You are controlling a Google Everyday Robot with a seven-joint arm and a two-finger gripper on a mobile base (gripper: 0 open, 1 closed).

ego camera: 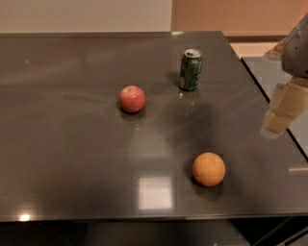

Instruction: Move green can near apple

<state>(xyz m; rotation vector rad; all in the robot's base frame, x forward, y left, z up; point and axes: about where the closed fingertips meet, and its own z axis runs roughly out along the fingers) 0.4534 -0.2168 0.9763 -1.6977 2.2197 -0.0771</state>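
Green can (pixel 191 70), a small dark green metal drink can with a silver top and pale markings, stands upright towards the far right part of a wide, dark grey, glossy table (pixel 72 158). It touches nothing but the tabletop. The round red apple (pixel 132 98) with a paler blush lies nearer the camera and to the left of the green can, apart from it with bare table between them. A round plain orange fruit (pixel 209 169) sits well apart from both, near the front right of the table.

The tabletop is smooth and reflective: a bright square patch of light (pixel 155 192) shows on it near the front edge, left of the orange fruit, and faint shadows lie under each object. Behind the table a cream wall (pixel 82 14) meets a tan wall (pixel 231 14). To the right of the table's edge lies a second, pale grey, shiny surface (pixel 262 72).

The pale beige gripper (pixel 274 126) hangs at the right edge of the view, above the table's right border, pointing down, well clear of all three objects. It is open; it holds nothing.

Counted: one can, one apple, one orange fruit, one gripper.
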